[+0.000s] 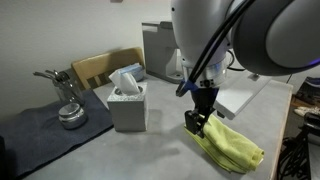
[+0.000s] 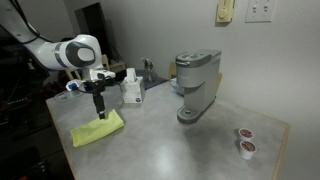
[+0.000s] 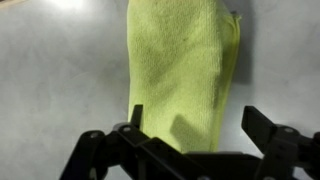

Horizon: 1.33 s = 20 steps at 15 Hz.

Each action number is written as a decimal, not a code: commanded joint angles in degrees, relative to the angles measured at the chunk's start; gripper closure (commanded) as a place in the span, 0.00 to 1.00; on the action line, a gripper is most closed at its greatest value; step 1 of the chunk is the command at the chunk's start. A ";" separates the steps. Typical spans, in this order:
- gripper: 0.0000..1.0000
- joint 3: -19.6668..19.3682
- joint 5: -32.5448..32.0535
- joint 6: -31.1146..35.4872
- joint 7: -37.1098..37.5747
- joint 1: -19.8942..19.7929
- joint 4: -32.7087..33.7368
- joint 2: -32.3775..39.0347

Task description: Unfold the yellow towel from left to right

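A folded yellow towel [image 1: 232,146] lies flat on the grey table [image 1: 150,155]. It also shows in an exterior view [image 2: 98,131] and fills the middle of the wrist view [image 3: 182,70]. My gripper [image 1: 199,121] hangs just above one end of the towel, also seen in an exterior view [image 2: 100,110]. In the wrist view the gripper [image 3: 192,128] is open, its two fingers spread on either side of the towel's near end. Nothing is held.
A white tissue box [image 1: 128,103] stands on the table beside the gripper, with a dark cloth [image 1: 45,130] and metal items [image 1: 70,112] beyond it. A grey coffee machine [image 2: 196,85] and two small cups [image 2: 244,141] stand further along the table.
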 commanded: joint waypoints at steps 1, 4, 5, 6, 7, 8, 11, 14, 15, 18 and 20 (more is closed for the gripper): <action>0.00 -0.92 0.14 -2.72 2.00 1.29 1.77 1.06; 0.00 -0.80 0.19 -4.06 3.32 1.41 1.86 1.15; 0.00 -0.77 0.16 -4.39 3.72 1.44 1.87 1.28; 0.00 -0.70 0.27 -4.51 3.87 1.39 1.76 1.40; 0.00 -0.69 0.29 -4.66 4.06 1.38 1.71 1.54; 0.00 -0.66 0.36 -4.65 4.03 1.30 1.66 1.69; 0.00 -0.74 0.44 -4.44 4.00 1.25 1.60 2.65; 0.00 -0.85 0.62 -4.41 3.93 1.34 1.59 3.58; 0.10 -0.86 0.71 -4.42 3.84 1.37 1.59 3.80; 0.39 -0.88 0.85 -4.48 3.84 1.49 1.54 4.02; 0.52 -0.86 0.85 -4.52 3.91 1.56 1.49 3.89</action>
